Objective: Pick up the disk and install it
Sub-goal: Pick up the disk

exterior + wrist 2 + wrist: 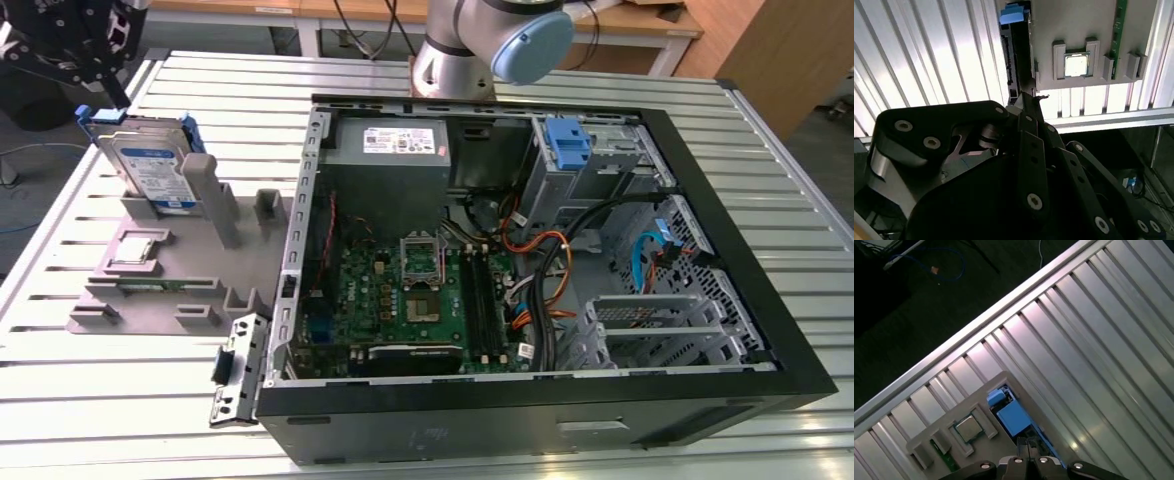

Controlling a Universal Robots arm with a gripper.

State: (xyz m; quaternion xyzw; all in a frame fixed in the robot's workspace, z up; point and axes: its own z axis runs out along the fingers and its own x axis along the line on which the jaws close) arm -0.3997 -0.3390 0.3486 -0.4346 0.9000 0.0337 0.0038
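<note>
The slatted metal table (120, 400) fills the exterior view, with wooden desks behind. An open computer case (761, 320) lies flat at centre-right, probably so its bays face upward. At left, a grey fixture (134, 290) stands the disk (150, 170) on edge, top offered for grasping. The gripper (110, 92) hangs just above it at upper left. I cannot tell how wide it is.

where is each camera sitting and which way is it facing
exterior view: off the arm, looking down on the open black computer case; the grey arm and black gripper show.
first wrist view: on the wrist, facing down at the ribbed aluminium table; the gripper shows.
second wrist view: on the wrist, looking down along the gripper's linkage.
shared: both wrist views show the silver disk in its blue carrier, standing in the grey holder.
</note>
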